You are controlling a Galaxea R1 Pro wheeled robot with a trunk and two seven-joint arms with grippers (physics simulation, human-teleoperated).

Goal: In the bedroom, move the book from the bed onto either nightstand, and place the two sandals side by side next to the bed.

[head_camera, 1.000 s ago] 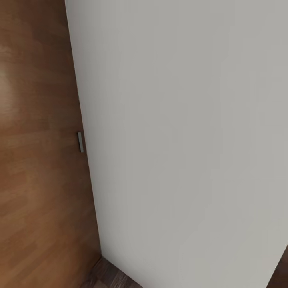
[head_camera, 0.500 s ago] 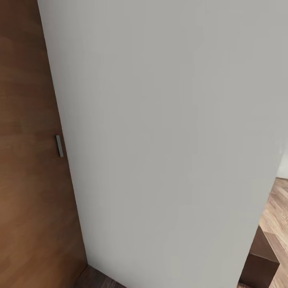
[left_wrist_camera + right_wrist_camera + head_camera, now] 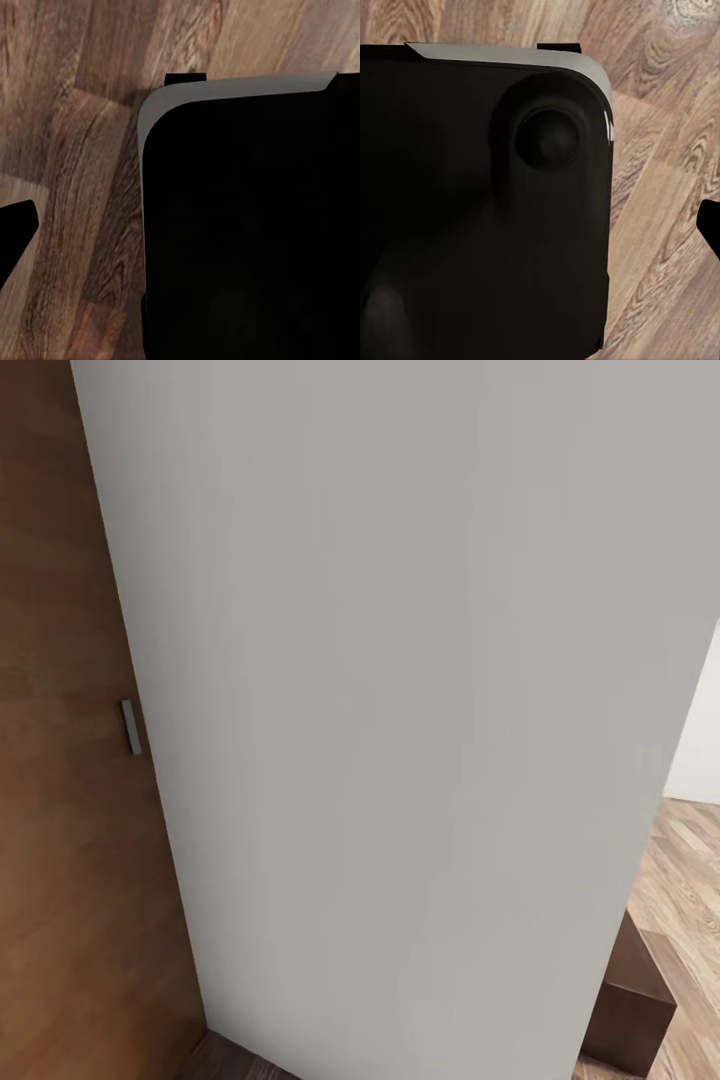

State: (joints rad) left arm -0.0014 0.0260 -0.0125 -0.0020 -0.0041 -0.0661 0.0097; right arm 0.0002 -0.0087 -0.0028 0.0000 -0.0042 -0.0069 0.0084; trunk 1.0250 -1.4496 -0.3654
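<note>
From my head camera I face a broad, flat grey-white wall panel (image 3: 400, 710) at close range. To its left stands a warm brown wooden door (image 3: 60, 810) with a small metal handle (image 3: 129, 726) at the panel's edge. Past the panel's right side, a strip of wood plank floor (image 3: 690, 900) shows, and a dark brown wooden block (image 3: 628, 1000) sits low beside the panel; I cannot tell whether it is a nightstand or part of the bed frame.

My wrist cameras look down at plank flooring (image 3: 75, 187) and the black body of my own base (image 3: 472, 210). A dark tip shows at the frame edge in each, too little to tell whether my claws are wide or narrow.

The book and sandals are not before me; I judge they lie beyond this panel. A thin paperback should be light and bendy, best pinched across its spine edge. Flat sandals should be light too, gripped across the sole's rim.
</note>
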